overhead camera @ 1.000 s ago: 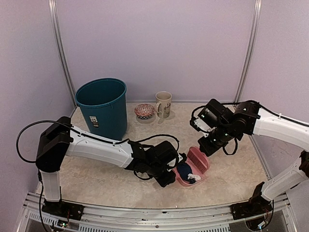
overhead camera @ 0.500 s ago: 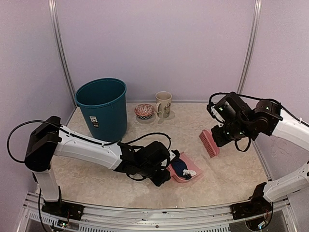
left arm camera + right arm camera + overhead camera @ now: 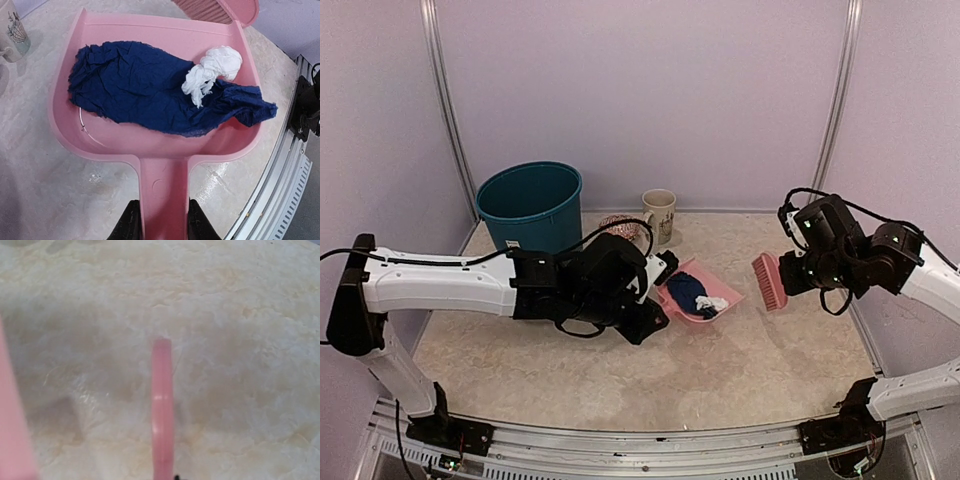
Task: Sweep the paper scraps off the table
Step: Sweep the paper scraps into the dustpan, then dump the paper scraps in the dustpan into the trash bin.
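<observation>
left gripper [image 3: 163, 222] is clamped on the dustpan [image 3: 65, 125] handle, one finger each side, bottom centre of the wrist view. paper scraps [image 3: 150, 100] are in the pan: one big crumpled navy piece [image 3: 125, 90] with a white twist [image 3: 212, 70] on its right end (the navy tail pokes over the pan's right wall). In the top view the pan is at centre frame above the table [image 3: 740, 370]; it's lifted. right gripper [image 3: 792, 280] is closed on the pink brush [image 3: 769, 282], right of centre, well apart from the pan. Teal bin [image 3: 532, 222] is upper left, mug [image 3: 660, 213] upper centre.
</observation>
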Action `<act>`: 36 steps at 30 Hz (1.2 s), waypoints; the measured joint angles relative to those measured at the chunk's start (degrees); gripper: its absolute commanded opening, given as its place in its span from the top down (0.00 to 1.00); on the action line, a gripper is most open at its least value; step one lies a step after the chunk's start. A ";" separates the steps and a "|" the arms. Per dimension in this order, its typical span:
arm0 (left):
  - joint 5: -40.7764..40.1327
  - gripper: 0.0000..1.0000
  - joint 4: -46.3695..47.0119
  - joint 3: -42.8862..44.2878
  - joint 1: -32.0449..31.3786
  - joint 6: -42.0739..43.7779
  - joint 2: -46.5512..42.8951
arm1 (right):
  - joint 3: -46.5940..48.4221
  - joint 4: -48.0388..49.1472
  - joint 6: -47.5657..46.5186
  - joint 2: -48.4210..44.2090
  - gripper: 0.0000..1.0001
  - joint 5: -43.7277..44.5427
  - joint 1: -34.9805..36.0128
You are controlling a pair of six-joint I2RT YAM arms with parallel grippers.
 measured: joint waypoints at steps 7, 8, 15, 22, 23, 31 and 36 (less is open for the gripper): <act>1.01 1.00 -4.85 5.64 6.64 0.20 -7.32 | -4.44 6.12 -1.38 -1.09 1.00 -2.99 -2.97; 1.16 1.00 -5.29 6.58 8.04 0.22 -8.46 | -4.92 7.02 -1.51 -1.07 1.00 -3.67 -3.02; 1.97 1.00 -6.71 9.57 16.59 0.13 -14.67 | -5.81 11.39 -2.58 -0.33 1.00 -6.88 -3.08; 7.43 1.00 -6.10 7.69 27.04 -2.34 -19.02 | -6.99 14.95 -3.23 0.09 1.00 -8.87 -3.32; 8.98 1.00 -5.62 6.80 28.92 -3.19 -19.89 | -7.08 15.19 -3.23 0.22 1.00 -9.01 -3.34; 27.06 1.00 2.80 -3.89 44.72 -13.79 -26.10 | -7.50 17.11 -3.52 1.27 1.00 -10.80 -3.45; 38.51 1.00 9.97 -10.16 50.88 -21.53 -26.97 | -7.50 17.38 -3.63 1.29 1.00 -11.30 -3.48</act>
